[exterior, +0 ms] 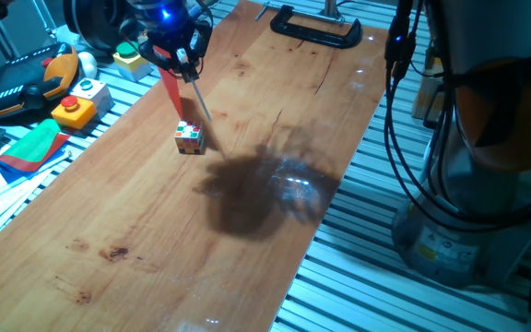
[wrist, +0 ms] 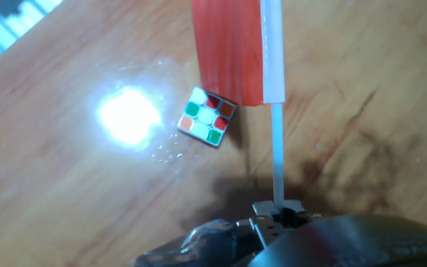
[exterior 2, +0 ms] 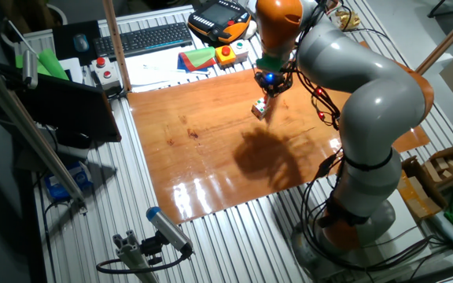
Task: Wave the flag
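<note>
Hand view, claw gripping flag stick, cube just beside flag edge

The table is glossy varnished wood, throwing back a bright glare. The flag looks like smooth, matt red sheet on a plain white stick. The multicoloured cube looks like shiny plastic. Ribbed metal rails surround the board.
</note>
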`<action>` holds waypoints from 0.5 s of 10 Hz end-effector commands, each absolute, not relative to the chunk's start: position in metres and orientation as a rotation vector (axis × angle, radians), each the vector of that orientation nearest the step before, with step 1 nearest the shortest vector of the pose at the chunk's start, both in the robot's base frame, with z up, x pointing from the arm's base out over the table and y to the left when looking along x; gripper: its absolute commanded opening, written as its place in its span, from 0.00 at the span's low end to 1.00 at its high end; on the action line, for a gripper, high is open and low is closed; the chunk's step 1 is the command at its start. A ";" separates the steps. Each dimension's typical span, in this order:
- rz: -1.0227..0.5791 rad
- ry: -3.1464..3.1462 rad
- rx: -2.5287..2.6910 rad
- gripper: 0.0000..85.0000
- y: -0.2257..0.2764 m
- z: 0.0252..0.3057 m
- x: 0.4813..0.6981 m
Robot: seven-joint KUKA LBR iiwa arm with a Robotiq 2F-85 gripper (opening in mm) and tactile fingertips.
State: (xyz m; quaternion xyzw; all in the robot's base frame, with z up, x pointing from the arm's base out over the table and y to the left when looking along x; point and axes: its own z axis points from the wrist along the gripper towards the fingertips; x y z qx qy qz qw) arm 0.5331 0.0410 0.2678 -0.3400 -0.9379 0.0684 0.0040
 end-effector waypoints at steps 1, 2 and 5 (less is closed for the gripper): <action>0.211 -3.080 -0.641 0.01 0.041 0.268 0.533; 0.203 -3.083 -0.639 0.01 0.041 0.268 0.533; 0.191 -3.103 -0.585 0.01 0.041 0.268 0.534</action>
